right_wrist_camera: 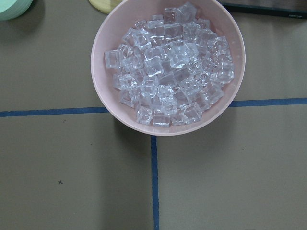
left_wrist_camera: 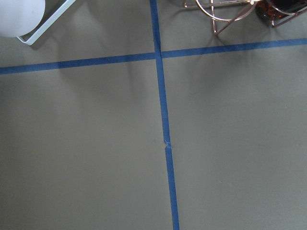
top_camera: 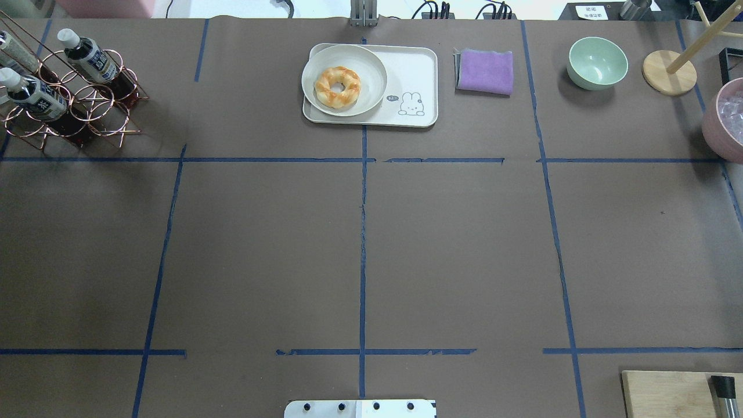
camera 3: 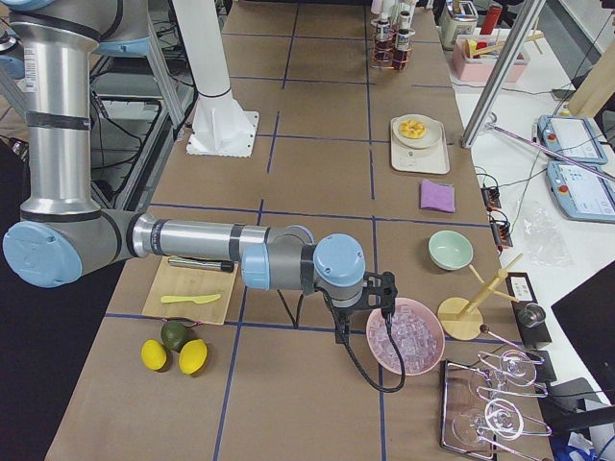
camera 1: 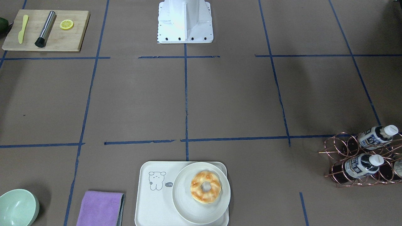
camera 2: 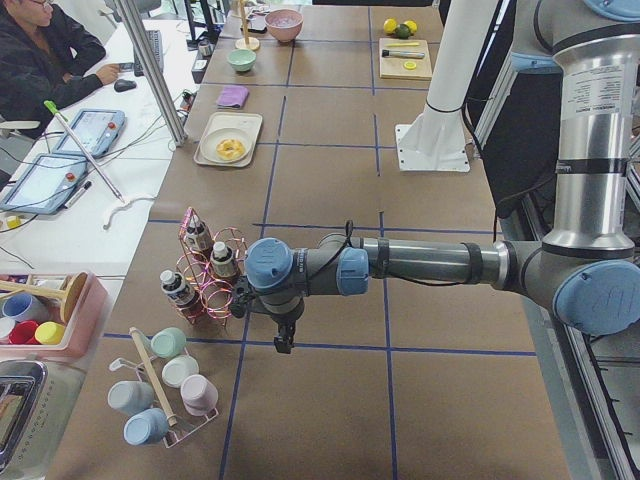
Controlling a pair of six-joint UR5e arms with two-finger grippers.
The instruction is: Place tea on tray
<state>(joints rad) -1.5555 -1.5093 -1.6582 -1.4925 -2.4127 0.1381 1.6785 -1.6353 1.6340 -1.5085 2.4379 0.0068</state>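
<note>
- Two grippers, and neither shows me its jaws. The left gripper [camera 2: 284,343] hangs well above the worktop [top_camera: 464,249], just beside the copper rack [camera 1: 333,147]. I see it only from the table's end, so I cannot tell whether it is spread or closed. Nothing shows in it.
- Likewise the right gripper [camera 3: 338,331], parked above the pink bowl [top_camera: 714,136] of ice, well apart from anything this job needs. Spread or closed, I cannot tell.
- The tea [camera 1: 375,137] lies slanted in the rack's wire rings, white cap raised, with twin bottles close beside it. The rings stop it rolling. By my reckoning it has to be drawn out along its own length, without knocking its neighbours.
- The tray [camera 1: 150,204] sits at the far edge of the worktop, mid-table and well apart from the rack.
- A round plate [camera 1: 185,204] carrying a doughnut [camera 1: 205,187] fills the tray's half nearer the rack and overhangs its rim. Only the bear half is bare, so the bottle likely must pass over the plate to land there.
- Nothing stands on the brown paper between rack and tray.
- A purple cloth [camera 1: 100,207] lies near the tray's bear side, so there is little room to overshoot.
</note>
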